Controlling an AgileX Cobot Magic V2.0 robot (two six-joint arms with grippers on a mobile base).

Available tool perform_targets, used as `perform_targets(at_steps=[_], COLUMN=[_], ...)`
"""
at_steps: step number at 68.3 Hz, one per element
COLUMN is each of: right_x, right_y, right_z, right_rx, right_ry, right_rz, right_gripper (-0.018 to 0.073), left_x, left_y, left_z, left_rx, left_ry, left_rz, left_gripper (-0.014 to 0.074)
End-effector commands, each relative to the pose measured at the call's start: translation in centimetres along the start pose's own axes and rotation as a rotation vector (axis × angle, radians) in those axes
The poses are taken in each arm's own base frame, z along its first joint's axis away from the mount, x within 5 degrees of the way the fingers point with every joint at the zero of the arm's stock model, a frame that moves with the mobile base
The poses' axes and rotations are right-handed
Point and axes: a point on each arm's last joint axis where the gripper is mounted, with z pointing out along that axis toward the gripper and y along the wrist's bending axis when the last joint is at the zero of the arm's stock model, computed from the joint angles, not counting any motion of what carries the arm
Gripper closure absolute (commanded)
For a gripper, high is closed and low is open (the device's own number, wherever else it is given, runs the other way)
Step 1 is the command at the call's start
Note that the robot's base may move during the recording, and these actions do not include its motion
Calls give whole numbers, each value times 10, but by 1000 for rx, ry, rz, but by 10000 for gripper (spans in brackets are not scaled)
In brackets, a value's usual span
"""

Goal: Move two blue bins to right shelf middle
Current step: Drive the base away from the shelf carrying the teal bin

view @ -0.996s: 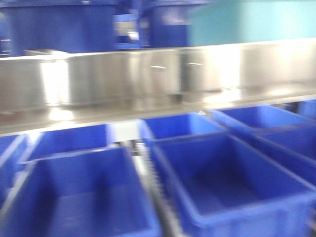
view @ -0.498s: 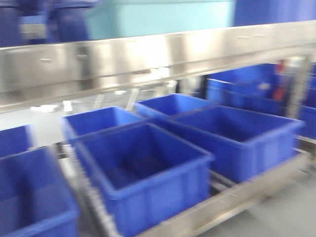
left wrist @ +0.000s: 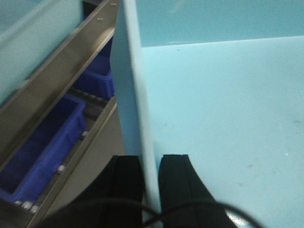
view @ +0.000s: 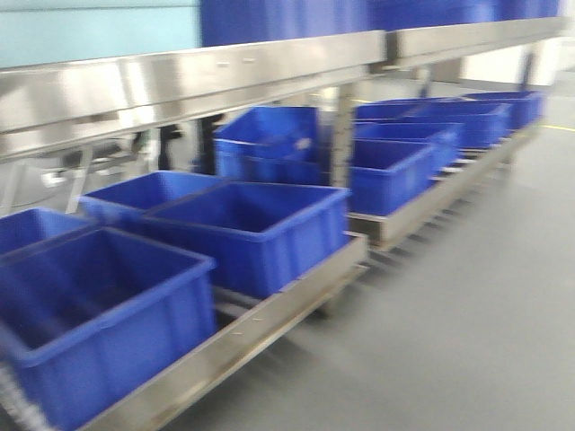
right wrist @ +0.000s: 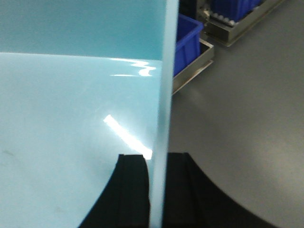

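Pinching the pale blue bin by its side walls, my left gripper and right gripper are each closed on one thin wall. It seems light, stiff and slippery, so I would hold deep. Farther left, dark blue bins sit on the steel shelf.

The left gripper is clamped on the upright side wall of a pale blue bin. One black finger lies against the wall's outer face and the other against its inner face, both pressed flat to it. A thin black cable loops across the gripper's base. The right gripper grips an upright pale blue wall the same way, with one finger on each face.
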Motion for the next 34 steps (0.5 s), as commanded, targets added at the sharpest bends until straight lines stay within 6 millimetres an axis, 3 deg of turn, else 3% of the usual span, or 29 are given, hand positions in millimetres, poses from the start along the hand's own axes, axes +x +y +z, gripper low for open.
perform_targets(at_steps=[1, 34], right_x=[-5, -5], right_y=[1, 1], right_z=[-9, -9], right_rx=[-11, -11], right_ry=[-62, -62], right_rz=[-13, -13], right_gripper=[712, 712], left_x=[-4, -4], left_y=[-7, -7], left_z=[-13, -13], left_rx=[58, 58], left_ry=[-58, -58], left_rz=[1, 1], left_gripper=[707, 707])
